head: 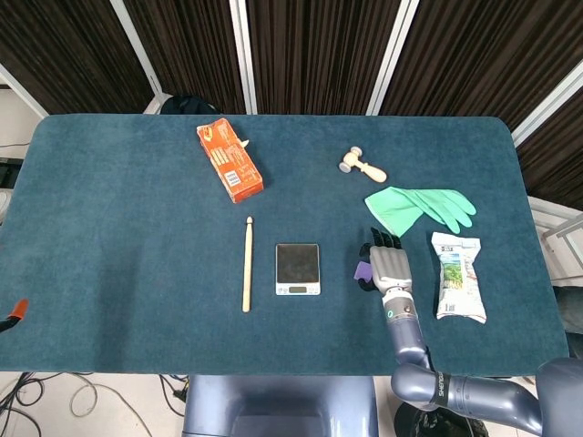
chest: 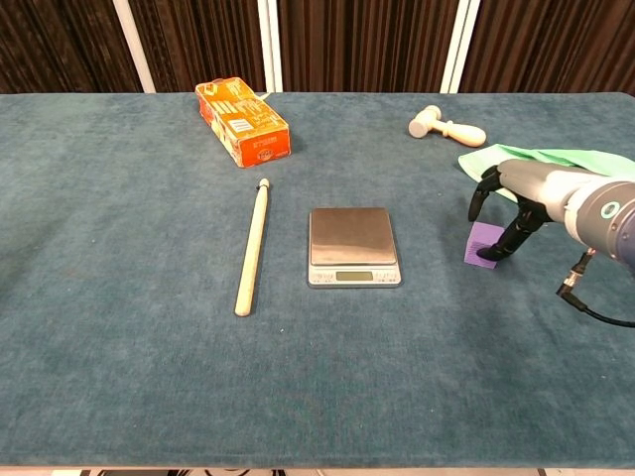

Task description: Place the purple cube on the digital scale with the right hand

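A blue-carpeted table (head: 127, 209) stands before dark curtains; the purple cube (chest: 485, 243) sits right of the scale (chest: 353, 245); the right hand (chest: 516, 203) arches over it, fingers (chest: 512, 234) touching, grip uncertain, seemingly preparing a lift.

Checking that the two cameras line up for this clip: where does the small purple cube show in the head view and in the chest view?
Head view: small purple cube right of centre, mostly visible beside the right hand.
Chest view: cube at right, by the hand's fingers.
Shared landmark: the silver digital scale lies to the cube's left in both.
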`<state>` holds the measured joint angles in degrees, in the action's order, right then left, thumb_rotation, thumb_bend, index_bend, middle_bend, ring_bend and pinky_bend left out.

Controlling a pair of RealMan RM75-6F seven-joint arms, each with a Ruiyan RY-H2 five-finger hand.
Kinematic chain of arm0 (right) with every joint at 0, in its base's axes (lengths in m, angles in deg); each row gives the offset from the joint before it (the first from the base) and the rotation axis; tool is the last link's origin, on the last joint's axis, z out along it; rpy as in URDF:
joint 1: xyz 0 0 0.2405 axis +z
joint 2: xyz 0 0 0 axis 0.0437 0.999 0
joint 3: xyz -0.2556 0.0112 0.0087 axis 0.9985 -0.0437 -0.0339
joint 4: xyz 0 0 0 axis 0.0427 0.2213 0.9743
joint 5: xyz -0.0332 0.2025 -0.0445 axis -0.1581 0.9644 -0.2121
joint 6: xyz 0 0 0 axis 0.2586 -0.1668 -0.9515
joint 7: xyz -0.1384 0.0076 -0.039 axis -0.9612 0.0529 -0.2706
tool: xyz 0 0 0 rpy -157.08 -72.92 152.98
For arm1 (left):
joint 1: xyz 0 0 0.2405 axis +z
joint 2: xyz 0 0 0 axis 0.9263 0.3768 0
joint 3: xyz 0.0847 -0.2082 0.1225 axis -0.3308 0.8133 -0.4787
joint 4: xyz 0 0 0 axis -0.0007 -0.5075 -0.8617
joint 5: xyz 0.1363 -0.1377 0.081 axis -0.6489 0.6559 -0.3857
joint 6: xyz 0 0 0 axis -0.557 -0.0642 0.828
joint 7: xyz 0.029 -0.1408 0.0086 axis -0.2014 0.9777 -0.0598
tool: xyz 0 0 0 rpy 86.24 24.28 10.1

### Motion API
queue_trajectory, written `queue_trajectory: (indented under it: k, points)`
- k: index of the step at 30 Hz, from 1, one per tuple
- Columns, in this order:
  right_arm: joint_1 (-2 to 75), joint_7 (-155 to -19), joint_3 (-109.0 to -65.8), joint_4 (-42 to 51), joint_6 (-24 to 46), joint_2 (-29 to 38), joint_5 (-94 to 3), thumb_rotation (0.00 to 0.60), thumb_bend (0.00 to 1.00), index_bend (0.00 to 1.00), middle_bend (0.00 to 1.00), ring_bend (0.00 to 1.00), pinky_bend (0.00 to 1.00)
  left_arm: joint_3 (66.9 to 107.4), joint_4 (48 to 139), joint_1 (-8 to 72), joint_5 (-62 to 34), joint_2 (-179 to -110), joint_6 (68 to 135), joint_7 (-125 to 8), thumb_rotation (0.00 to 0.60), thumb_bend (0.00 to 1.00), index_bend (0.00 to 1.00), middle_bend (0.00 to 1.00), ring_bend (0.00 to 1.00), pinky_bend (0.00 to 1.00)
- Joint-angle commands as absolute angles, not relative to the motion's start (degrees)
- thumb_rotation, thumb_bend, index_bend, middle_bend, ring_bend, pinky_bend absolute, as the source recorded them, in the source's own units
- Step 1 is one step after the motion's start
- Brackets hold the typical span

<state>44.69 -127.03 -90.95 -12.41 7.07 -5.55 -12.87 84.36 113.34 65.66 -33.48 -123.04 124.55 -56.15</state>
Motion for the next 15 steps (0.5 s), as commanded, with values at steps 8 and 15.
queue_trajectory:
  k: [8,15]
  points:
    - [44.38,-127.01,-90.82,-11.61,6.6,-5.78,-12.81,0.6,0.38,0.43,0.0,0.0,0.0,84.41,113.35,65.66,-33.37,-123.14,124.58,-56.44,0.6,0.25,0.07,0.0,0.0,0.0]
    - [44.16,-127.05,-90.77,-11.22,6.78,-5.88,-12.53,0.6,0.41,0.48,0.0,0.0,0.0,84.45,113.32,65.66,-33.3,-123.21,124.62,-56.57,0.6,0.25,0.07,0.0,0.0,0.0]
